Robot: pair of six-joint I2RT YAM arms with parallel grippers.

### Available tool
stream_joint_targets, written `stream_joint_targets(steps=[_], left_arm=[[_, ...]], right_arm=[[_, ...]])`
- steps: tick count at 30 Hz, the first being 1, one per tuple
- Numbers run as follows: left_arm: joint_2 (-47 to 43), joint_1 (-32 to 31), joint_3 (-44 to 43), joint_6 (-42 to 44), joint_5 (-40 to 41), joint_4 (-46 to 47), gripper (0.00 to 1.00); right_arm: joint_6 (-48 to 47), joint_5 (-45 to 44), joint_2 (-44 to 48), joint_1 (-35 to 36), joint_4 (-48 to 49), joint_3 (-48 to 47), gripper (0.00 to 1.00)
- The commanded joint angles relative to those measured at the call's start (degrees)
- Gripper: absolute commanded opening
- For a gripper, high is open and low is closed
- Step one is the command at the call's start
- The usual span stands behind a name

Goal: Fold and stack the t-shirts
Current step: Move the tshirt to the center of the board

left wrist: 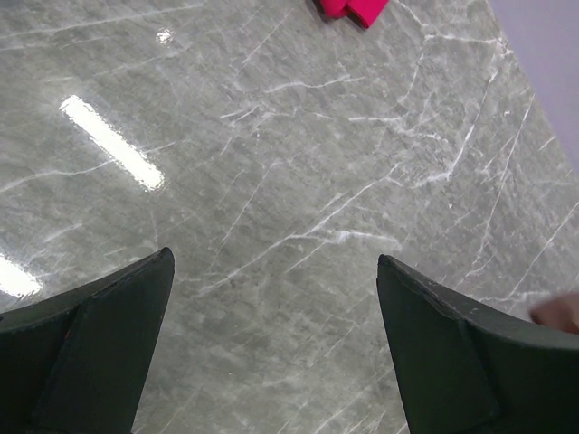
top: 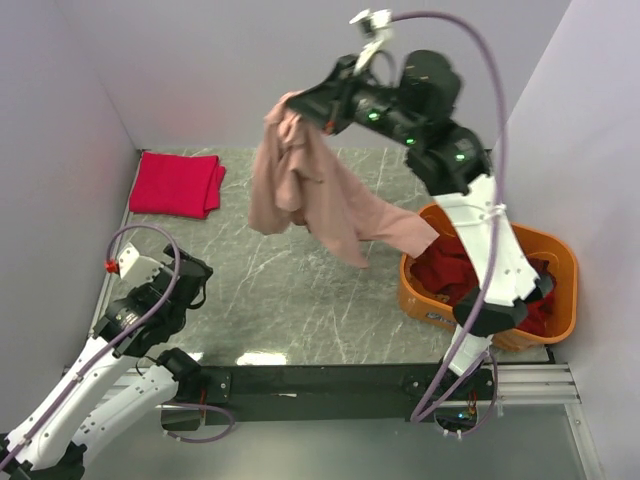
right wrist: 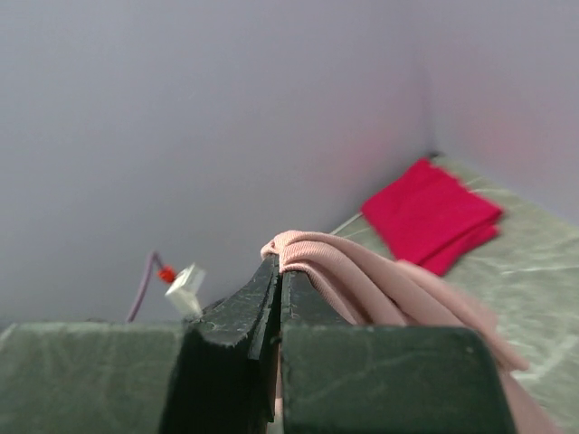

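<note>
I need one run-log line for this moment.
right tool: shut on dusty-pink t-shirt, aloft | left tool: open, empty | crimson t-shirt: folded | orange tub: dark red t-shirts

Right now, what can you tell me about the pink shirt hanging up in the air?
The dusty-pink shirt is soft, thin-looking cloth, crumpled and not folded. It hangs in the air above the grey marbled table, pinched at a ribbed edge by the shut right gripper. One long part trails down toward the orange tub; whether it touches the rim I can't tell.
</note>
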State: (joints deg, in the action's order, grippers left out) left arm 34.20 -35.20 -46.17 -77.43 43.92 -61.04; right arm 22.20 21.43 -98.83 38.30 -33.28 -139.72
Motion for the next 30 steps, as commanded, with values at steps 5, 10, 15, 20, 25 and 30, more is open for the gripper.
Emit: stream_joint_targets(steps=[5, 10, 15, 20, 25, 30], left_arm=[[-2.8, -0.3, -0.8, -4.6, 2.7, -4.0, 1.00], [-4.8, -0.2, -2.1, -6.2, 3.7, -6.7, 1.00], [-6.9, -0.2, -2.2, -7.6, 3.4, -8.2, 0.99], [-8.3, -0.3, -1.6, -7.5, 2.5, -8.2, 0.99], [-8.3, -0.3, -1.7, -7.6, 1.4, -8.3, 0.99], [-5.3, -0.3, 1.6, -4.8, -1.6, -2.4, 1.00]], right_arm=[[3.6, 5.3, -0.6, 4.1, 15.1, 0.2, 0.00], [6.2, 8.7, -4.8, 4.9, 18.8, -2.8, 0.00], [5.6, 6.7, -4.2, 5.6, 21.2, 2.3, 0.00], [-2.9, -5.7, 3.5, 5.6, 14.9, 15.1, 0.00], [-2.3, -16.0, 9.3, -1.2, 10.6, 39.8, 0.00], [-0.3, -20.9, 6.0, -8.6, 5.6, 50.1, 0.57]])
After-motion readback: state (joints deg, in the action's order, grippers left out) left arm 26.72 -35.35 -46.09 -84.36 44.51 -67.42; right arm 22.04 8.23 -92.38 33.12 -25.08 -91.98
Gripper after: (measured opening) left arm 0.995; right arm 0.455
